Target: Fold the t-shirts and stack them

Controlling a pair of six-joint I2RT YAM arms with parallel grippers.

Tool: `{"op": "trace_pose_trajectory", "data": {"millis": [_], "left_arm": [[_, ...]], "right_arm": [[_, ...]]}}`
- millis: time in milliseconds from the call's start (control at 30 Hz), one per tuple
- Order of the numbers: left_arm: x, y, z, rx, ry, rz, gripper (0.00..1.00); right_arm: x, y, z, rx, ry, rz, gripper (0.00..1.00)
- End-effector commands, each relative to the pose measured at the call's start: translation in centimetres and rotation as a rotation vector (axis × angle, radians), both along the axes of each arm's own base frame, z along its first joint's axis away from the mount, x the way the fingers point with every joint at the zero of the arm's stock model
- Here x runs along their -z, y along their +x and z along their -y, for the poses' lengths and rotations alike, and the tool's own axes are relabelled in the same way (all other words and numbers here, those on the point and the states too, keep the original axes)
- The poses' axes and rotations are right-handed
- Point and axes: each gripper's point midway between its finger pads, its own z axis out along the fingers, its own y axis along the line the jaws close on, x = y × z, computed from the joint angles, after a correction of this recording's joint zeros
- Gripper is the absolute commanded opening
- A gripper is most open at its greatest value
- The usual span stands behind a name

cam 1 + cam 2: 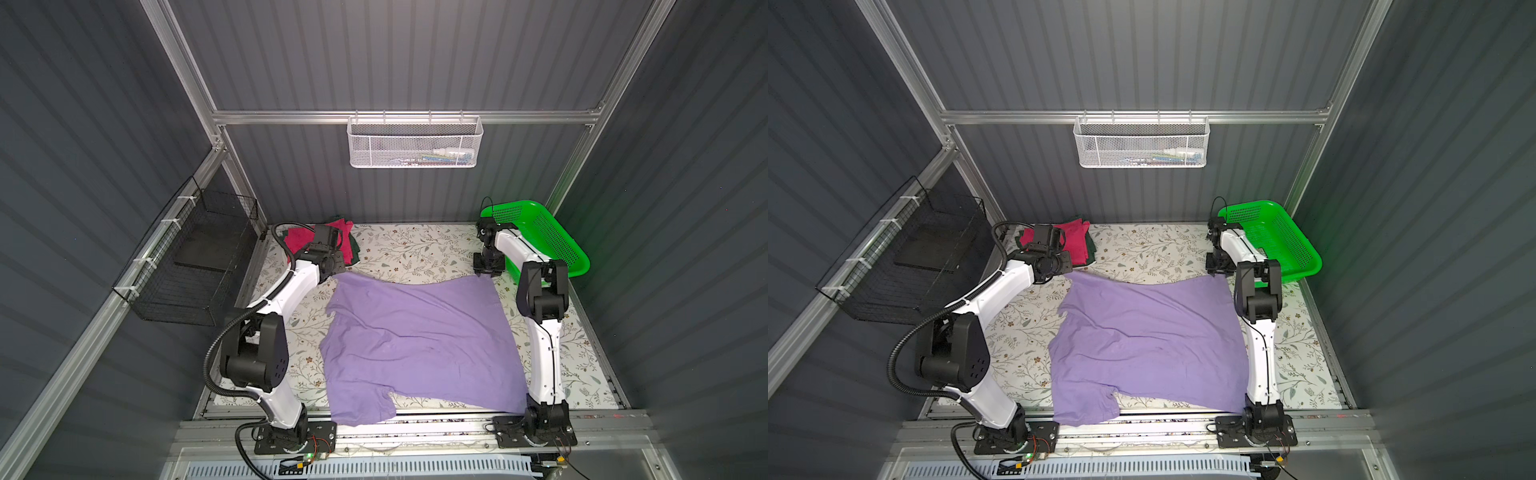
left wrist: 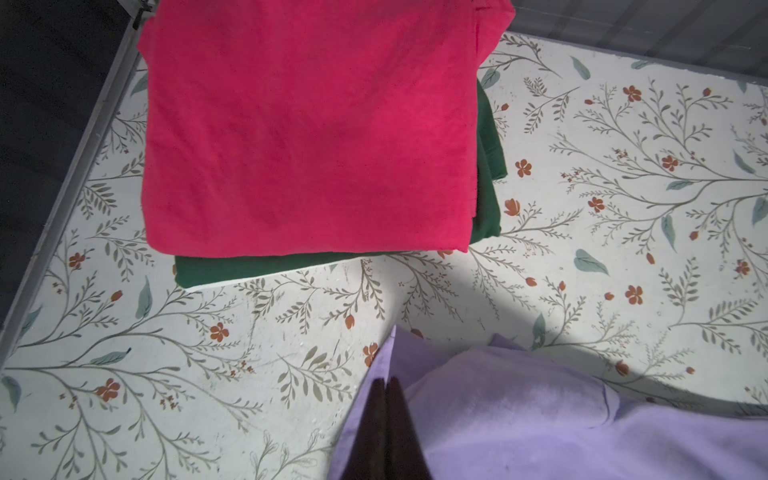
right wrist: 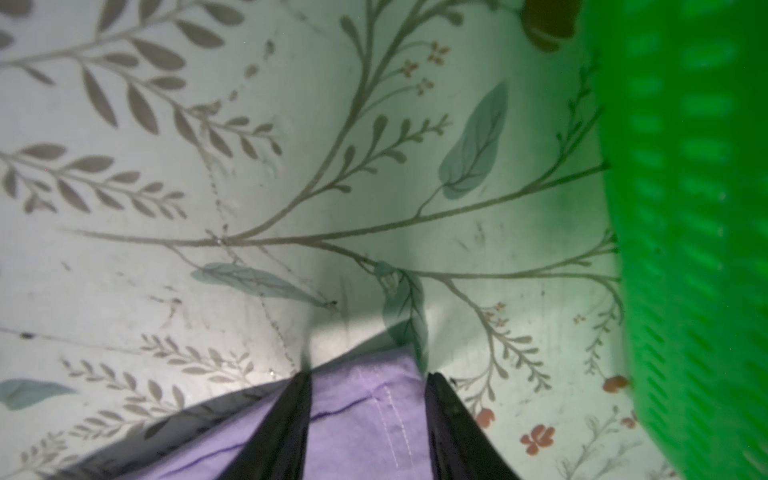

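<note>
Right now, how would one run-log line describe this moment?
left gripper: shut on lavender t-shirt corner | right gripper: open astride its hem corner | pink t-shirt: folded, atop dark green t-shirt

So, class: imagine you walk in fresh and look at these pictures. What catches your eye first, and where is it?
The purple tee lies spread and wrinkled across the middle of the table, the left claw pinching its far left corner. In the far left corner a folded pink tee sits on a green tee, and a bright green basket stands at the far right.
</note>
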Motion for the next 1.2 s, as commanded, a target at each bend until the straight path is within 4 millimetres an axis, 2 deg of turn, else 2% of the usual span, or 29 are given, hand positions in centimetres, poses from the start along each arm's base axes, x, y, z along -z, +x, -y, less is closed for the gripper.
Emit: {"op": "trace_pose_trajectory", "data": {"millis": [0, 67, 200, 333, 500, 700, 767, 833, 967, 1067, 1167], "left_arm": [[-2.0, -1.8, -0.5, -0.016, -0.024, 0.005, 0.0], [-2.5, -2.5, -0.7, -0.008, -0.016, 0.004, 0.0], [-2.8, -2.9, 0.0, 0.02, -0.053, 0.015, 0.0], [-2.2, -3.0, 0.5, 0.03, -0.083, 0.007, 0.0], [-2.1, -2.4, 0.7, 0.036, -0.084, 0.008, 0.0], [-3.1, 0.2, 1.3, 0.06, -0.079, 0.068, 0.0], [-3.6, 1.4, 1.8, 0.077, -0.081, 0.094, 0.0], [-5.9, 3.0, 2.0, 0.083, -0.081, 0.164, 0.0], [-7.9, 5.1, 1.9, 0.078, -0.047, 0.217, 0.0], [-8.5, 5.8, 1.6, 0.067, -0.023, 0.224, 0.0], [-8.5, 5.5, 1.2, 0.051, -0.008, 0.224, 0.0]], "right_arm": [[0.4, -1.5, 0.5, 0.049, 0.008, -0.063, 0.33], [0.4, -1.7, 0.6, 0.061, 0.008, -0.066, 0.22], [0.4, -1.8, 0.7, 0.071, 0.009, -0.051, 0.11], [0.0, -1.8, 0.6, 0.067, 0.016, -0.014, 0.02], [-2.9, -0.6, 1.0, 0.032, -0.012, 0.118, 0.0], [-7.1, 0.6, 1.2, -0.025, -0.027, 0.271, 0.0], [-7.6, 0.7, 1.4, -0.037, -0.037, 0.295, 0.0], [-7.8, 0.7, 1.7, -0.045, -0.054, 0.314, 0.0], [-8.3, 0.7, 2.6, -0.031, -0.069, 0.343, 0.0], [-8.5, 0.6, 3.1, -0.023, -0.068, 0.351, 0.0], [-8.8, 0.4, 2.7, -0.047, -0.052, 0.378, 0.0]]}}
